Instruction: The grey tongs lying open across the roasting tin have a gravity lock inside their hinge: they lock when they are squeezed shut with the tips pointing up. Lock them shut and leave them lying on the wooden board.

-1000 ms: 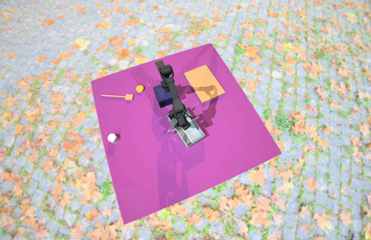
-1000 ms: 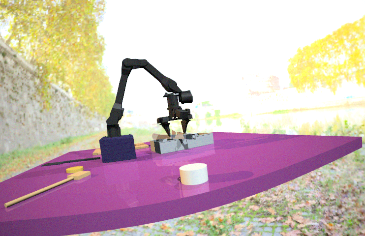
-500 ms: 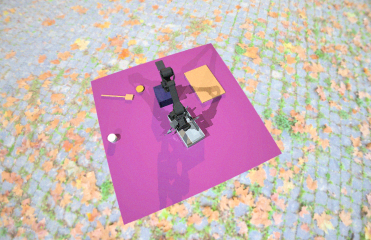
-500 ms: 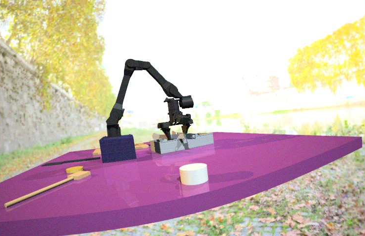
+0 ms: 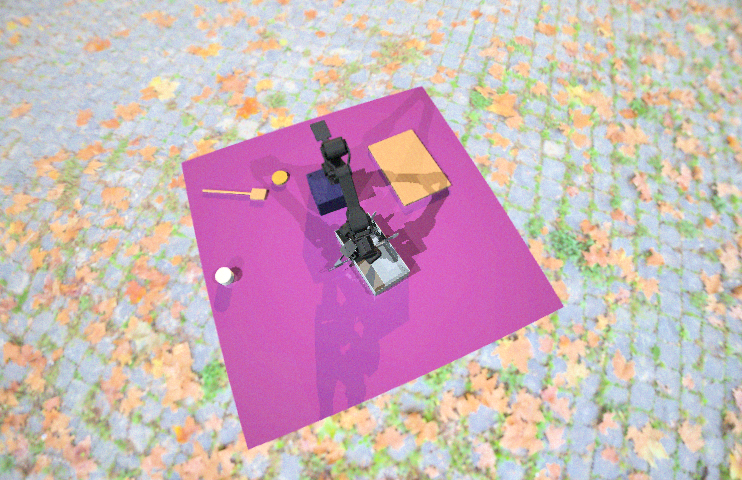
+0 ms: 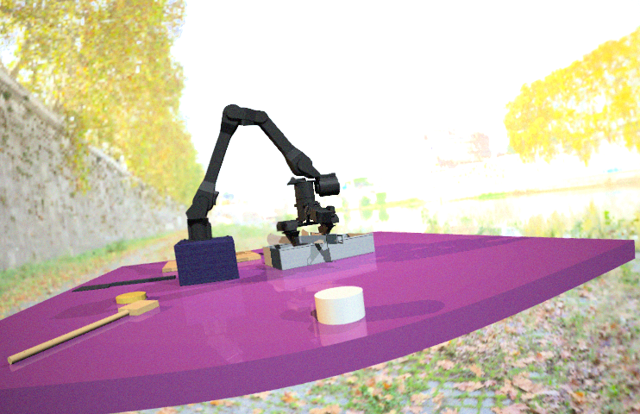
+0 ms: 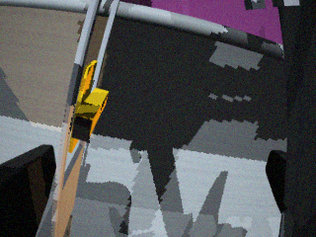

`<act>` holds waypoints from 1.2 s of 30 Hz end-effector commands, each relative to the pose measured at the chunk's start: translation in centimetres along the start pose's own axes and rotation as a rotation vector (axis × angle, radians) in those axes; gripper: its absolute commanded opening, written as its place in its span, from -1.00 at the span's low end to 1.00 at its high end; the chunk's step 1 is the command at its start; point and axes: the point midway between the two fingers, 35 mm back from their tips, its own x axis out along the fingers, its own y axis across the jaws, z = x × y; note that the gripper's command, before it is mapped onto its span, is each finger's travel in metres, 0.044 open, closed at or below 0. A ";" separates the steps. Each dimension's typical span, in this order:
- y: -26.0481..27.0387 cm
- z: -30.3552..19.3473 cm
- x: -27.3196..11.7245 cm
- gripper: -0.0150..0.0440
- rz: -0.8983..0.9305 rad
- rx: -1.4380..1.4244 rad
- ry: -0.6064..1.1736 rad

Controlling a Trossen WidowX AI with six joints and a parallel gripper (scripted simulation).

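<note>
Two fingers [image 5: 363, 244] [image 6: 308, 239] stand wide apart at the roasting tin [image 5: 390, 273] [image 6: 352, 246] [image 7: 173, 15], one tong arm [image 7: 69, 168] between them, probably positioned so closing squeezes the tongs.

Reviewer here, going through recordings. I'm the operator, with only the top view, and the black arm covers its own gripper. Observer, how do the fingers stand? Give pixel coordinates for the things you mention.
Observer: The wrist view shows the black gripper [image 5: 365, 247] [image 6: 310, 238] [image 7: 165, 161] open, its fingers wide apart.

Operator: How low are the fingertips?

Observer: In the exterior view they reach down to about the rim of the grey metal roasting tin [image 5: 392, 271] [image 6: 354, 246] [image 7: 173, 20].

Operator: Anything hidden on the tongs?

Observer: Yes, the wrist view shows a bright yellow part [image 7: 94, 101] at the slim grey metal tongs [image 7: 83, 39].
</note>
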 end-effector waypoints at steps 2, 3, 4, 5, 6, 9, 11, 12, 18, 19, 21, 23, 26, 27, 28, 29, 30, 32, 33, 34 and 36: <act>0.0 0.0 0.0 0.86 0.001 0.000 0.000; 0.0 0.0 0.0 0.84 0.001 0.000 0.000; 0.0 0.0 0.0 0.82 0.001 0.000 0.000; 0.0 0.0 0.0 0.80 0.001 0.000 0.000; 0.0 0.0 0.0 0.77 0.001 0.000 0.000; 0.0 0.0 0.0 0.71 0.001 0.000 0.000; 0.0 0.0 0.0 0.66 0.001 0.000 0.000; 0.0 0.0 0.0 0.64 0.001 0.000 0.000; 0.0 0.0 0.0 0.50 0.001 0.000 0.000; 0.0 0.0 0.0 0.48 0.001 0.000 0.000; 0.0 0.0 0.0 0.44 0.001 0.000 0.000; 0.0 0.0 0.0 0.39 0.001 0.000 0.000; 0.0 0.0 0.0 0.32 0.001 0.000 0.000; 0.0 0.0 0.0 0.30 0.001 0.000 0.000; 0.0 0.0 0.0 0.28 0.001 0.000 0.000; 0.0 0.0 0.0 0.25 0.001 0.000 0.000; 0.0 0.0 0.0 0.23 0.001 0.000 0.000; 0.0 0.0 0.0 0.19 0.001 0.000 0.000; 0.0 0.0 0.0 0.16 0.001 0.000 0.000; 0.0 0.0 0.0 0.14 0.001 0.000 0.000; 0.0 0.0 0.0 0.10 0.001 0.000 0.000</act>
